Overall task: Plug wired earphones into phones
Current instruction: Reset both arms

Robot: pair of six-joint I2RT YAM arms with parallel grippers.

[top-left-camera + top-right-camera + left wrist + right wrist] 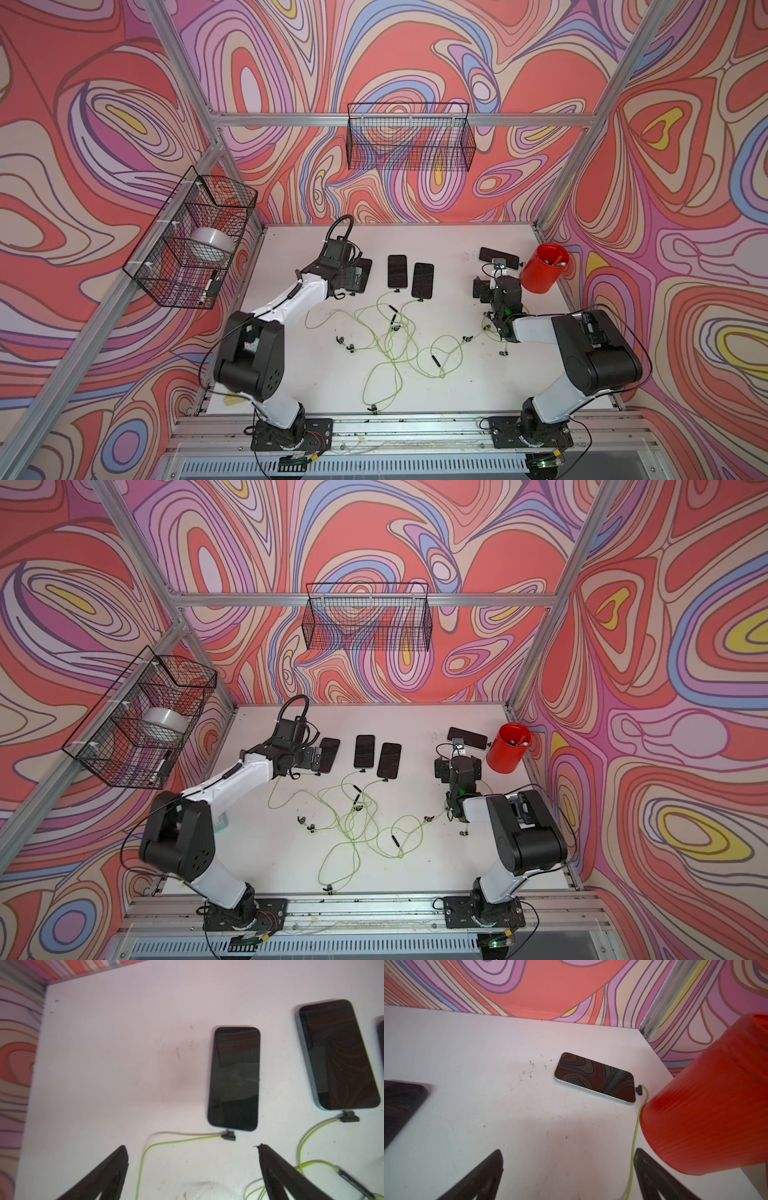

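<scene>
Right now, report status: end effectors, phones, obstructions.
Left end effector open, empty; right end effector likewise. All four phones show earphones plugged in. Red cup close beside right arm's phone.

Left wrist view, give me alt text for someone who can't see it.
A black phone and a second phone lie flat on a white table, each with a dark plug on a yellow-green cable at the short end facing the camera. The left gripper, open and empty, frames the foreground.
</scene>
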